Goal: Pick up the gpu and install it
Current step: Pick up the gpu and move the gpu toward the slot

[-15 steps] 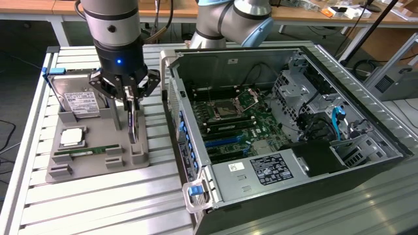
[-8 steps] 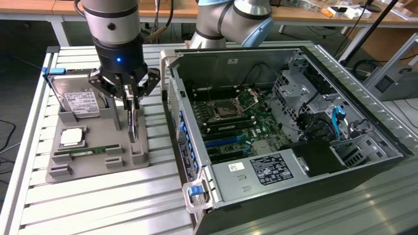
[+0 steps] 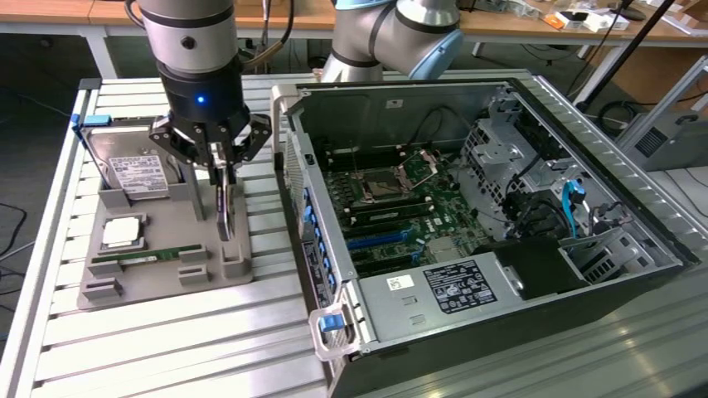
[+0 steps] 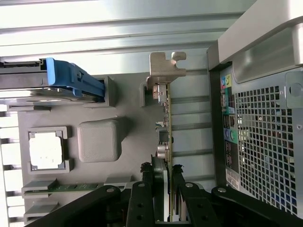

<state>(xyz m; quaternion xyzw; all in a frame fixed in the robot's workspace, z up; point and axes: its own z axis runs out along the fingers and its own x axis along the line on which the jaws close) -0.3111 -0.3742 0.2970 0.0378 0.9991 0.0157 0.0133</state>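
wrist view, hand [image 4: 165, 174] gripping gpu [image 4: 166, 118] edge

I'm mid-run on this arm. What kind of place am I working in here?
Probably a robotics lab bench set up for PC assembly: an open desktop computer case with its motherboard exposed, a grey fixture tray holding a hard drive, and wooden workbenches behind.

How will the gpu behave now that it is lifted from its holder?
Likely stiff: the gpu is a thin flat board held on edge above the gray holder. Probably fragile: small components show on its face. The gripper pinches it near one end, so it may pivot.
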